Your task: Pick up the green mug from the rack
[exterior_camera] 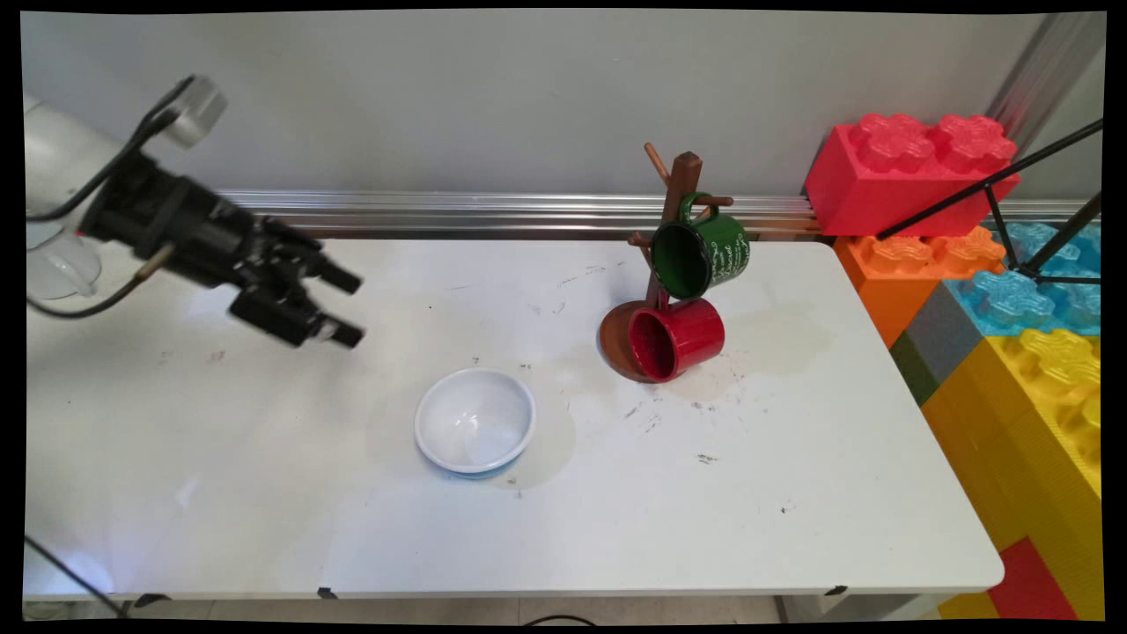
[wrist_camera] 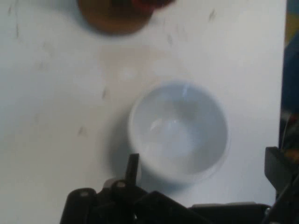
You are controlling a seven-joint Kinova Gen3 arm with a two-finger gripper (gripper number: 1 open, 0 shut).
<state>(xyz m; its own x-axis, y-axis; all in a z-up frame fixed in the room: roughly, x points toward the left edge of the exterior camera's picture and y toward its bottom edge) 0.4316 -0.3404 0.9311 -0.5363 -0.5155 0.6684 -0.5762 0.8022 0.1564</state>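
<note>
Well above the surface's (exterior_camera: pixel 264 493) left part, the claw (exterior_camera: pixel 350 307) hangs in the air, tilted down and toward the middle, its two fingers spread wide with nothing between them. Nearest to it is the white bowl (exterior_camera: pixel 475 421), upright and empty near the middle of the surface, a little toward the near edge; in the hand view the bowl (wrist_camera: pixel 177 135) lies ahead of the fingers, apart from them. Toward the far edge, right of the middle, stands a wooden mug tree (exterior_camera: pixel 673 220) on a round brown base. A green mug (exterior_camera: pixel 700 251) hangs by its handle from a peg, mouth facing the near side, with white writing on its side too small to read. Below it a red mug (exterior_camera: pixel 676 339) hangs by its handle from a lower peg, over the base. Big toy blocks (exterior_camera: pixel 968 264) are stacked beyond the right edge.
</note>
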